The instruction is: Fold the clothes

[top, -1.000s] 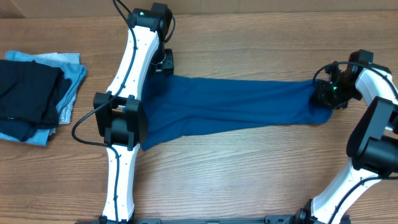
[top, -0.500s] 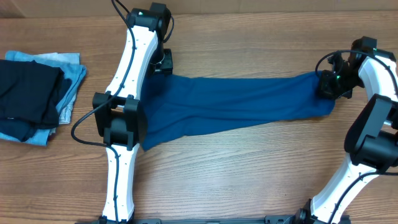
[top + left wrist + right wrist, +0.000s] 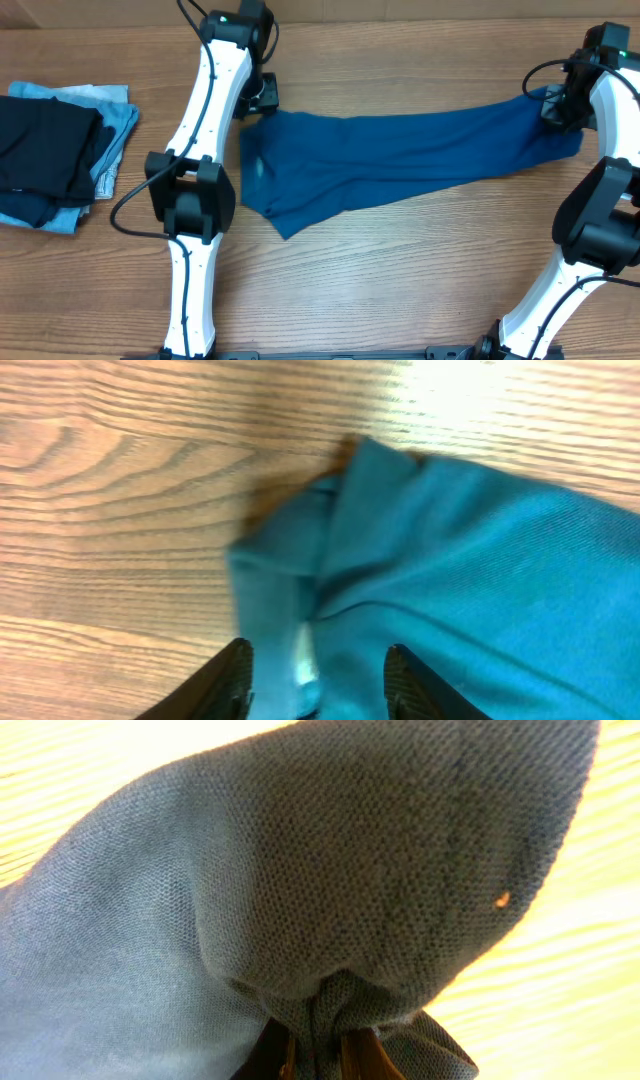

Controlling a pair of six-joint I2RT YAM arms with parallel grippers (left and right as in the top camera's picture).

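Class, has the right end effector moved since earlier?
Yes: the right end effector dragged the blue shirt up-frame and rightward, away from the folded black garment.

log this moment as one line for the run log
shirt: stretched out across table | right jaws: shut on one end | left jaws: open, other end below them

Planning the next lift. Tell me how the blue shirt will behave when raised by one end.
Probably floppy: the shirt sags into creases and bunches where the right pincer pinches it. Likely light, since that one pinch tents its end. Lifted further, the rest would probably trail limply.
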